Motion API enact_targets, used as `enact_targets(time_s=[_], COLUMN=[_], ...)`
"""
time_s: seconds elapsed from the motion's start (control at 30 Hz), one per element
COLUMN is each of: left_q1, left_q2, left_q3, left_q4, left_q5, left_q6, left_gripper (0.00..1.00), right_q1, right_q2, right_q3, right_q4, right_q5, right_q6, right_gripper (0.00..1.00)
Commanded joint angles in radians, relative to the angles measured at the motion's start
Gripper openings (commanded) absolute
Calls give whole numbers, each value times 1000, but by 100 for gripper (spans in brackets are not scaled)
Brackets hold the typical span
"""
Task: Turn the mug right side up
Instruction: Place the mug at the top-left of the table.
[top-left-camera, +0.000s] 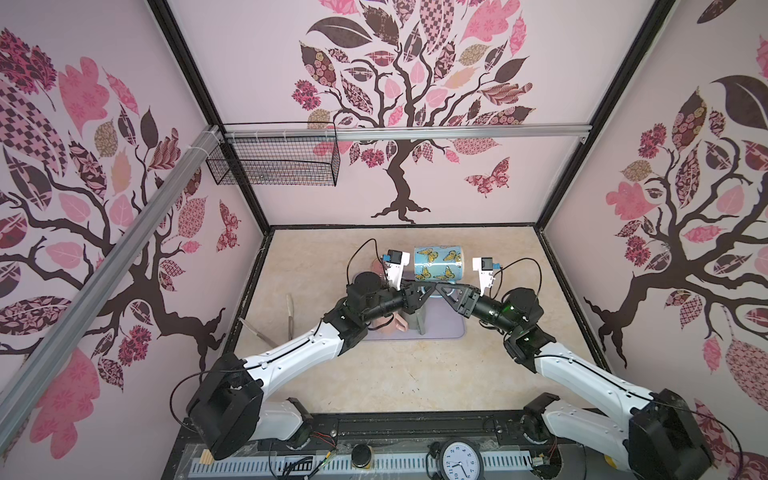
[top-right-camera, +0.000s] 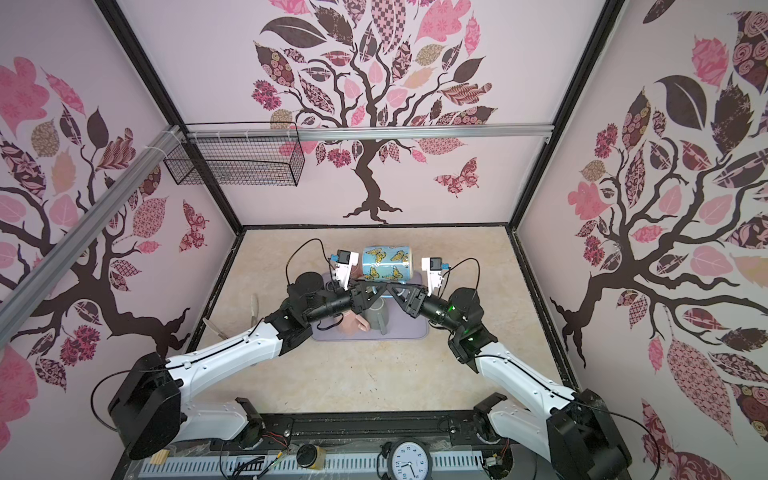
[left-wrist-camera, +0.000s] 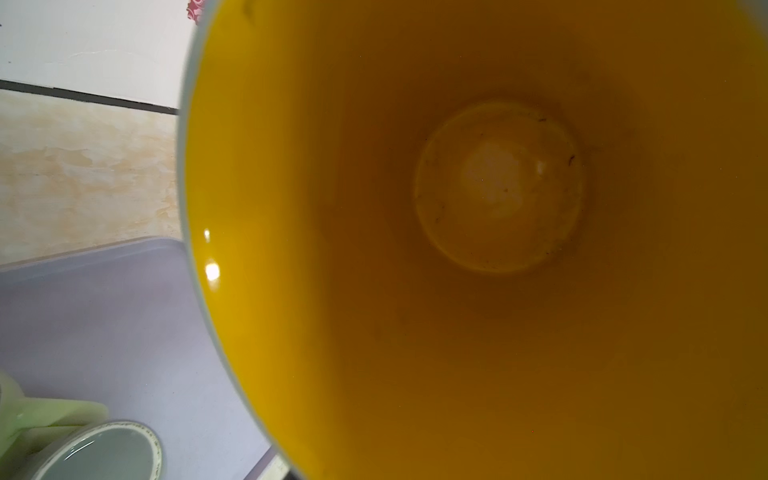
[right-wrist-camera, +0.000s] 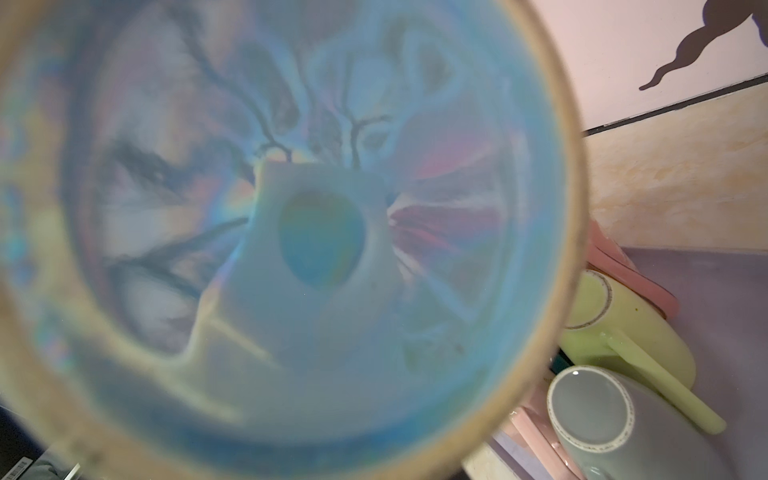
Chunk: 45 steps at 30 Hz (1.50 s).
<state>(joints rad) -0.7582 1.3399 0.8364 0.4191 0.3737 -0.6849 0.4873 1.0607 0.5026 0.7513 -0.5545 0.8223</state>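
Hanging on its side above the desk (top-left-camera: 395, 374), a blue butterfly-print mug (top-left-camera: 438, 266) is held up between two robot arms, its mouth turned toward the left claw (top-left-camera: 426, 289) and its base toward the right claw (top-left-camera: 444, 289). Both top views show the dark fingers (top-right-camera: 409, 296) of the two claws meeting tip to tip at the near side of the mug (top-right-camera: 386, 264), just under its body. The right claw is clamped on the mug there; whether the left claw grips it or only rests against it cannot be told. Seen from the left wrist, the yellow inside of the mug (left-wrist-camera: 457, 311) fills nearly the whole frame. From the right wrist its glossy blue underside (right-wrist-camera: 291, 353), blurred, does the same. Below both claws lies a lilac tray (top-left-camera: 449, 330). On it, under the left claw, a pink mug (top-right-camera: 353, 326) lies tipped over with a grey mug (top-right-camera: 376, 311) just beside it. The right wrist view also shows a pale green mug (right-wrist-camera: 623, 332) upside down, next to the grey mug (right-wrist-camera: 602, 415).
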Motion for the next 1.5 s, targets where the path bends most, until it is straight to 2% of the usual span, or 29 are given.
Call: enact_targets(time_s=[0.0, 0.03, 0.07, 0.5, 0.6, 0.63, 1.0, 1.47], left_q1=[-32, -33, -33, -32, -32, -32, -33, -32], left_q2=[-15, -17, -20, -60, -62, -64, -86, -110], left_q3=[49, 49, 51, 34, 34, 32, -6, -5], left_q4=[87, 86, 84, 69, 78, 86, 200, 209], left_q5=[94, 94, 93, 86, 93, 99, 169, 300], left_q6=[59, 63, 65, 84, 87, 88, 77, 134], left_gripper=[18, 5, 0, 0, 0, 0, 0, 0], right_q1=[16, 16, 15, 16, 16, 15, 14, 14], right_q2=[25, 28, 33, 43, 44, 45, 75, 102], right_q3=[58, 58, 57, 34, 30, 30, 17, 38], right_q4=[-24, -22, -20, -39, -40, -39, 22, 25], right_q5=[-29, -31, -34, -13, -13, -15, -46, -62], right_q6=[-46, -46, -46, -70, -73, -75, -26, -17], right_gripper=[0, 0, 0, 1, 14, 14, 13, 11])
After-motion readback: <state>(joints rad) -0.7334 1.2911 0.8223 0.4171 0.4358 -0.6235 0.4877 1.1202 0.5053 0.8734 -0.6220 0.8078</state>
